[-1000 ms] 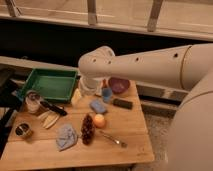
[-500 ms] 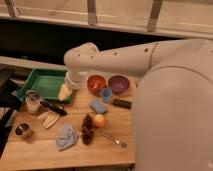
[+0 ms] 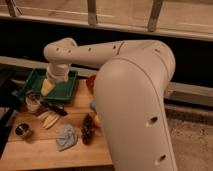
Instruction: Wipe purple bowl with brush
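While the arm (image 3: 131, 100) blocks the right side of the wooden table (image 3: 40, 152), the gripper (image 3: 46, 87) hangs over the green tray (image 3: 66, 93) (grip state: can't tell). The brush (image 3: 54, 108) lies flat on the table just in front of the tray, apart from the gripper. The purple bowl is hidden behind the arm.

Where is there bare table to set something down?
The table is bare along its front edge, below the cloth and tin, and between the green tray and grapes. Crowded around jar and brush. The gripper hangs over the tray; the arm hides the rest.
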Robot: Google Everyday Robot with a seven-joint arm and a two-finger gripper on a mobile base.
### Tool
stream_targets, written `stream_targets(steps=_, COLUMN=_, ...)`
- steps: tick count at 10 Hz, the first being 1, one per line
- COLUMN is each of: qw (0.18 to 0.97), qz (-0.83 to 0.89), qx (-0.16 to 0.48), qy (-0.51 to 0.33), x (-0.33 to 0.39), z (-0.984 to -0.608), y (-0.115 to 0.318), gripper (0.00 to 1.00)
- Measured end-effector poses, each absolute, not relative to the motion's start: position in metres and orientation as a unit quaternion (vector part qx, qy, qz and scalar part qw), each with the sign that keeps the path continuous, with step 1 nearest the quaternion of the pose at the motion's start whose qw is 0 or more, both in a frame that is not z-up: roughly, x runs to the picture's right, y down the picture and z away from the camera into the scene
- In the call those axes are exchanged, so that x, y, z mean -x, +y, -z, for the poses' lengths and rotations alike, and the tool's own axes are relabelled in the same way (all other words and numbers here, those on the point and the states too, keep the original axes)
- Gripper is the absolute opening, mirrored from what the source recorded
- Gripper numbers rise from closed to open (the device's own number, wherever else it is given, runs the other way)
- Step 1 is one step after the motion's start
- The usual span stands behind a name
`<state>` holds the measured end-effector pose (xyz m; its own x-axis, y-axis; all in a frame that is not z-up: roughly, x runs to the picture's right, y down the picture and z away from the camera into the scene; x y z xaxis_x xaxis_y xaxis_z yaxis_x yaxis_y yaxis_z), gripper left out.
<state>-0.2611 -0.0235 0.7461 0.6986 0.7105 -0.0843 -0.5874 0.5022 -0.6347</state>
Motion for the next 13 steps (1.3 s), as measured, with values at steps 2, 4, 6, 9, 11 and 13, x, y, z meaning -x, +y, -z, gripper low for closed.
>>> stream_targets(steps=2, qw=0.865, qz=-0.348, qx=0.34, qy=-0.121, x=0.281, z=-0.742, y=-0.024, gripper=0.8)
stream_targets(steps=4, qw=0.865, qz=-0.346, qx=0.341, qy=-0.123, x=0.282, z=-0.742, y=-0.024, gripper=0.8)
stream_targets(steps=6, qw=0.866, qz=-0.347, qx=0.34, qy=-0.116, x=0.282, z=-0.743, y=-0.021, gripper=0.8)
stream_targets(steps=9, qw=0.863, qz=-0.35, qx=0.347, qy=-0.113, x=0.302, z=-0.756, y=0.009, gripper=0.8)
stream_targets(steps=11, qw=0.858, qz=-0.355, qx=0.353, qy=-0.114, x=0.311, z=-0.768, y=0.02, gripper=0.8)
stream_targets(steps=13, qw=0.855, qz=-0.359, qx=0.358, qy=-0.114, x=0.319, z=-0.782, y=0.028, gripper=0.8)
